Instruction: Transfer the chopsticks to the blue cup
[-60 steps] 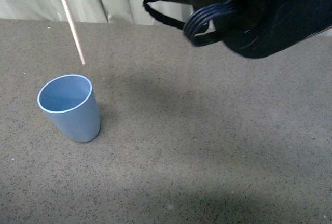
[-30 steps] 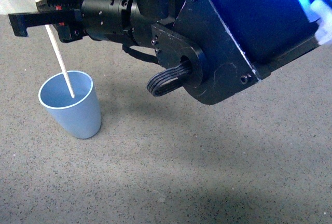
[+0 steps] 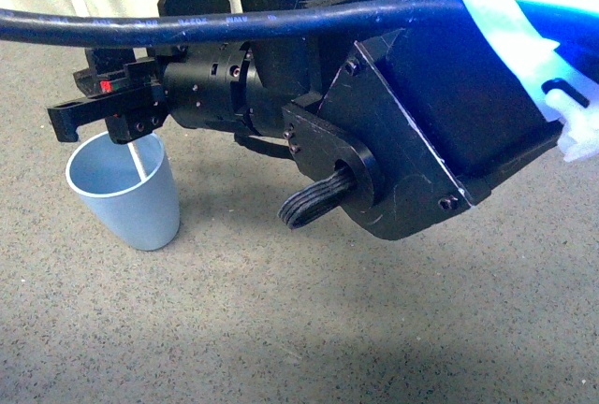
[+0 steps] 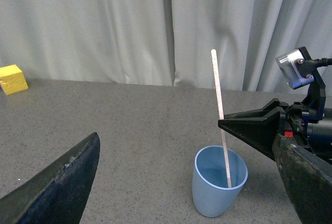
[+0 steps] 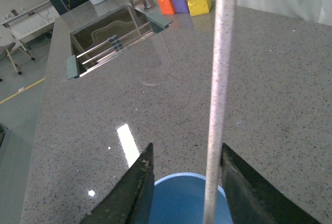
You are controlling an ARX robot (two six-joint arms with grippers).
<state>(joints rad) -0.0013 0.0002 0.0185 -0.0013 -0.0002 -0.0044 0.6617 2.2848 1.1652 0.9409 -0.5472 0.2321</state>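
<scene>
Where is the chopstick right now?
Front view, left side: the chopstick stands leaning in the blue cup, passing through the right gripper just above the rim.

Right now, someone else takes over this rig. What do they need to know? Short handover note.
Left gripper: jaws wide open, empty, away from the cup.
Right gripper: just above the blue cup, jaws parted wider than the chopstick between them; it looks released.
Chopstick: lower end inside the cup, leaning, upper part well above the rim.
Done: stick is in the cup.
Left: probably only to back the right arm out without knocking the stick or tipping the cup.
</scene>
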